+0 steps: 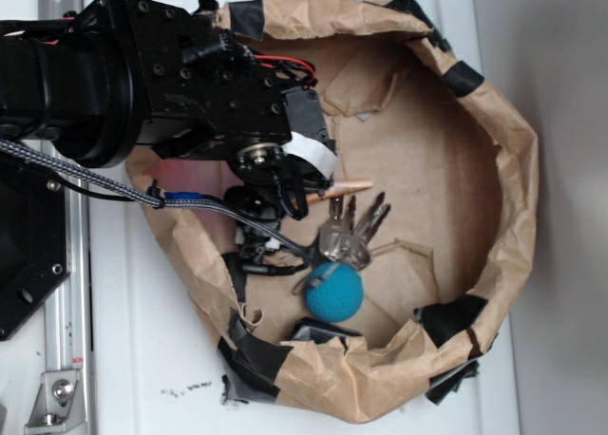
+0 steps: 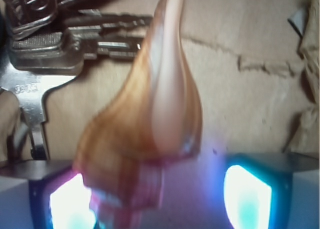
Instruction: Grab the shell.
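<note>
The shell (image 2: 150, 119) fills the middle of the wrist view, tan and orange-brown with a pale pinkish face and its thin tail pointing away from me. Its wide end lies between my gripper's (image 2: 157, 199) glowing pads. It sits against the left pad (image 2: 70, 204), and a clear gap separates it from the right pad (image 2: 247, 194). The gripper is open. In the exterior view only the shell's thin tail (image 1: 349, 187) sticks out to the right of the gripper (image 1: 302, 190); the rest is hidden under the arm.
Everything lies inside a rolled-down brown paper bag (image 1: 513, 169) patched with black tape. A bunch of silver keys (image 1: 347, 231) lies just beside the shell's tail, also seen as keys (image 2: 55, 44) at the wrist view's upper left. A teal felt ball (image 1: 334, 291) rests beyond the keys.
</note>
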Action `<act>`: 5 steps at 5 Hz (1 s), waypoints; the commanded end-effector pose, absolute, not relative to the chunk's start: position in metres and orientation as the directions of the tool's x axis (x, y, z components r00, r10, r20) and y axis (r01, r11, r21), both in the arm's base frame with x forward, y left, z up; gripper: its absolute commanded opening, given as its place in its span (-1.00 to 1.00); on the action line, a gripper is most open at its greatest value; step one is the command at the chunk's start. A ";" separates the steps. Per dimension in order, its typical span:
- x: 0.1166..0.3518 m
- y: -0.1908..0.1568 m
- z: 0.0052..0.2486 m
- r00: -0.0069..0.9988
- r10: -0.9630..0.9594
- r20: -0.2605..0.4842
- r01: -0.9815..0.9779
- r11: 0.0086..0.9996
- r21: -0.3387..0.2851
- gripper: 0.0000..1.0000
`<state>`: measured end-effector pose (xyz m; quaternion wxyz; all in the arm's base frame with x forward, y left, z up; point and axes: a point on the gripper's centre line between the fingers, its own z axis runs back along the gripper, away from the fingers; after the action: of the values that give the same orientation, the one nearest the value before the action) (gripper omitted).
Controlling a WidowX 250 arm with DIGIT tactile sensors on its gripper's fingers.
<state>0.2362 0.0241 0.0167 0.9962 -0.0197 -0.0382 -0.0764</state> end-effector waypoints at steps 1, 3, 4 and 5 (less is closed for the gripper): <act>0.260 0.016 0.026 0.992 -0.073 0.100 0.073 0.997 0.004 -1.00; 0.259 0.034 0.079 0.993 0.022 0.118 -0.031 0.997 0.076 -1.00; 0.252 0.046 0.125 0.982 0.083 0.168 -0.095 0.994 0.062 -1.00; 0.243 0.055 0.171 0.975 0.155 0.161 -0.165 0.985 0.052 -1.00</act>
<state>0.2402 0.0516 0.1538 0.9957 0.0262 -0.0451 0.0768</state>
